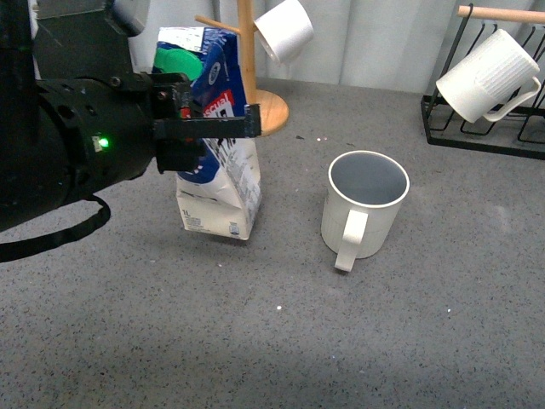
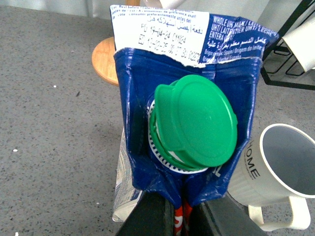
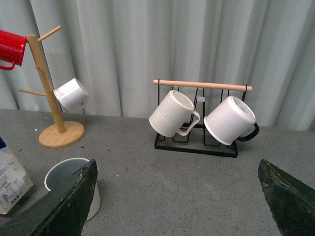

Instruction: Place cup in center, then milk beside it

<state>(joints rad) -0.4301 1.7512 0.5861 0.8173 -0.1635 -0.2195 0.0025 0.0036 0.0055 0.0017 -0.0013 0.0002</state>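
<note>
The cream-white cup (image 1: pixel 364 203) stands upright on the grey tabletop (image 1: pixel 281 341) near the middle, handle toward me; its dark lettering shows in the left wrist view (image 2: pixel 275 172). The blue-and-cream milk (image 1: pixel 220 170) with its green cap (image 2: pixel 194 120) is tilted, left of the cup, a gap between them. My left gripper (image 1: pixel 209 128) is shut on the milk's upper part, its fingers (image 2: pixel 147 216) pinching the carton. My right gripper (image 3: pixel 177 196) is open over bare tabletop, with the cup (image 3: pixel 74 182) by one finger. The right arm is out of the front view.
A wooden mug tree (image 1: pixel 255 85) with a small white cup (image 1: pixel 285 28) stands behind the milk. A black wire rack (image 1: pixel 485 128) at the back right holds a ribbed white mug (image 1: pixel 487 77) and another mug (image 3: pixel 230 120). A red mug (image 3: pixel 11 49) hangs on the tree.
</note>
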